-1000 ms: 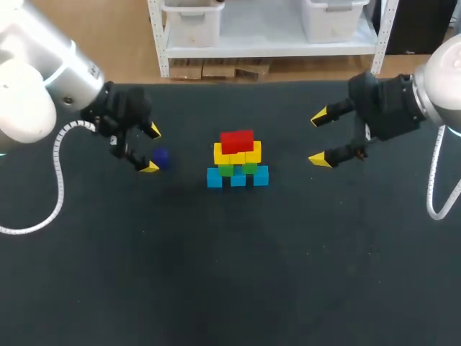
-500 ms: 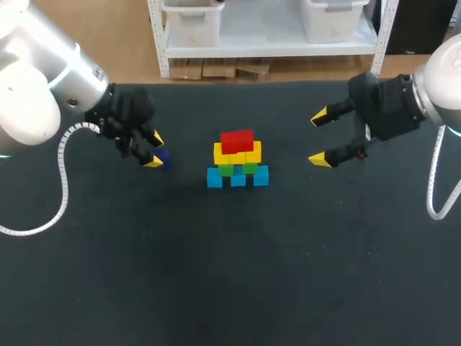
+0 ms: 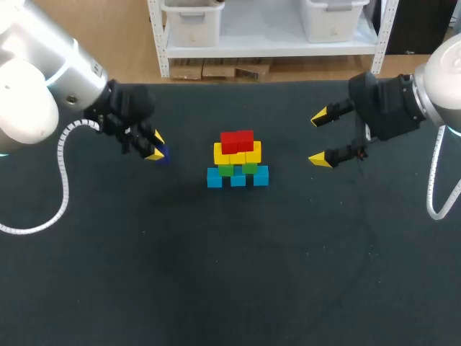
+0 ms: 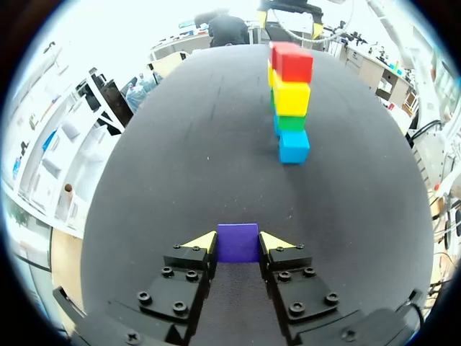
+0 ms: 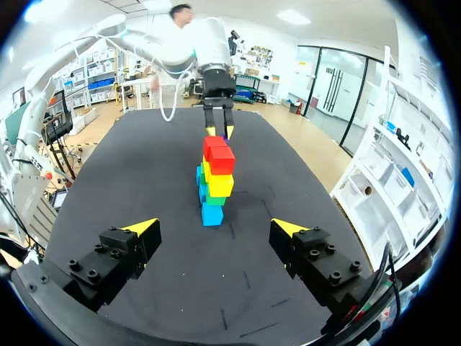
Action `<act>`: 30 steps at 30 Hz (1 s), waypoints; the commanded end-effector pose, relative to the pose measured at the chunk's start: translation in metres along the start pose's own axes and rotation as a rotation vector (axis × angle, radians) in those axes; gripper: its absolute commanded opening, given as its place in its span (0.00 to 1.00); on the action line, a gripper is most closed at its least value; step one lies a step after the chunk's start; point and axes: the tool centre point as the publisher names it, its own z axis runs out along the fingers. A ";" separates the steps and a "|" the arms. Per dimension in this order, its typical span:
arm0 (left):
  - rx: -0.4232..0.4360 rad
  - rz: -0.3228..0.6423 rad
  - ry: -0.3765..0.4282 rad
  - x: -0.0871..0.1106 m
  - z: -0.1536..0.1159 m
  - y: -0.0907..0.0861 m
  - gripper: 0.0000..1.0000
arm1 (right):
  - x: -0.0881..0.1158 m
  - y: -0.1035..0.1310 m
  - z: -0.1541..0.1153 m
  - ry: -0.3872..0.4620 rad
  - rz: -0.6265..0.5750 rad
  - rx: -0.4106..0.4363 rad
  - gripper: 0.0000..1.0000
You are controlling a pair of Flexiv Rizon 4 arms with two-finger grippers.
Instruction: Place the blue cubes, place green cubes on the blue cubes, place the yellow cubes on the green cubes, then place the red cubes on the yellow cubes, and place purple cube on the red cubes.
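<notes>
Gripping the purple cube (image 4: 238, 244), the left tool (image 4: 238, 241) faces the stack (image 4: 291, 97).

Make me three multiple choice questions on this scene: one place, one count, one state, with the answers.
1. Where is the purple cube?
A) on the red cubes
B) between the left jaws, apart from the stack
C) between the right jaws
2. How many colour layers has the stack?
A) two
B) four
C) six
3. The right jaws are:
A) open, empty
B) shut on a red cube
C) not in view
Answers: 1 B, both tips touch its sides; 2 B, blue, green, yellow, red; 3 A, nothing between the spread tips.
</notes>
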 end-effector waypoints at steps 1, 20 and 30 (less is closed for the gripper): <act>-0.022 0.008 0.002 -0.016 -0.034 -0.022 0.00 | 0.000 -0.001 0.000 -0.003 -0.001 -0.001 1.00; 0.025 0.059 0.029 -0.112 -0.116 -0.036 0.00 | 0.000 -0.001 0.000 -0.003 -0.001 -0.001 1.00; 0.038 0.069 -0.041 -0.154 -0.093 -0.042 0.00 | 0.000 -0.001 0.000 -0.003 -0.001 -0.001 1.00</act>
